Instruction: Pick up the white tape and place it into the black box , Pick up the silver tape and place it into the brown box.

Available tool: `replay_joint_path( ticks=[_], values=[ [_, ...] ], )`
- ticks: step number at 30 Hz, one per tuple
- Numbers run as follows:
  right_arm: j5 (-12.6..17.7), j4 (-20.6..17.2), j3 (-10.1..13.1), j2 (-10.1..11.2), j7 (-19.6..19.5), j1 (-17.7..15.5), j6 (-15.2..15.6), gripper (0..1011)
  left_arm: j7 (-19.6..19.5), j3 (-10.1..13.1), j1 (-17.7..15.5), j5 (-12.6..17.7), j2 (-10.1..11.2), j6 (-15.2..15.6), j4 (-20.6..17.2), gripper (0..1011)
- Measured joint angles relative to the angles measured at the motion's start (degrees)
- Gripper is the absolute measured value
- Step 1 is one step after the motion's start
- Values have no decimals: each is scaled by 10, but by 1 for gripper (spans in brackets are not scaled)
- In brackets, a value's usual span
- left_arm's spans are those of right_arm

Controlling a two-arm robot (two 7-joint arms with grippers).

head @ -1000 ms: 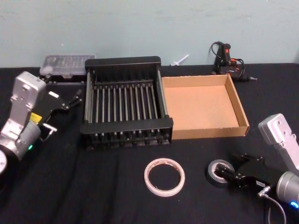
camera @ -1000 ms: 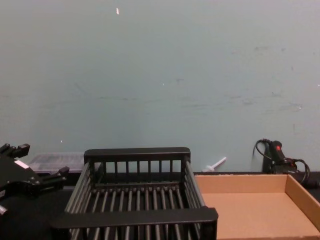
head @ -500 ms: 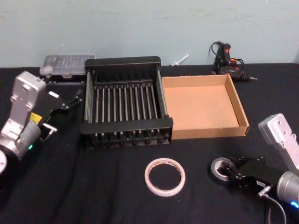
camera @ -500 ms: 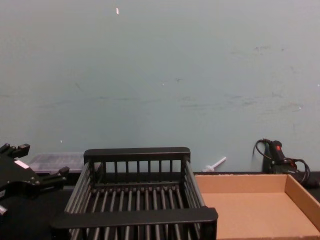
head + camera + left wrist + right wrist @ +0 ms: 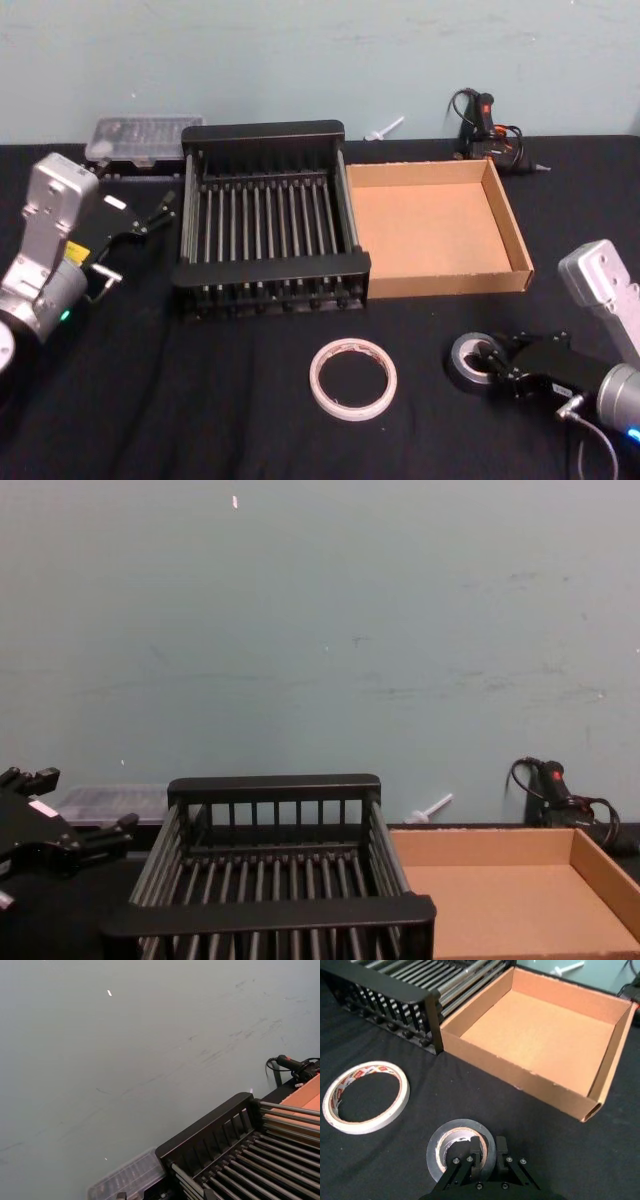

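right gripper (image 5: 487, 1152): fingers nearly closed, pinched across wall of silver tape (image 5: 461, 1147), one inside core, one outside; roll just starting to lift off table (image 5: 200, 400).
left gripper (image 5: 140, 222): parked beside black box (image 5: 270, 270), open, nothing held.
white tape (image 5: 352, 378): flat, in front of black box, untouched.
brown box (image 5: 520, 262): just behind the silver roll, short carry judged.

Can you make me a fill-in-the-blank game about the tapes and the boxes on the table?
1. The right gripper has its fingers closed on the rim of the ______ tape.
2. The white tape lies flat on the black table, in front of the ______ box.
3. The brown box stands to the black box's ______ side.
4. The left gripper waits beside the black box, holding ______.

Missing words: silver; black; right; nothing
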Motion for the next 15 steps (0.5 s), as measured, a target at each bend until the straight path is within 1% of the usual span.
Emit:
replay_joint_path(
  ticks=[3, 9, 15],
  values=[
    [0, -7, 5, 4, 3, -2, -4, 197, 0, 0, 0, 0, 0, 0, 0, 1001],
    [2, -32, 25, 14, 7, -9, -16, 197, 0, 0, 0, 0, 0, 0, 0, 1001],
    [0, -44, 38, 21, 7, -2, -25, 197, 0, 0, 0, 0, 0, 0, 0, 1001]
  ],
)
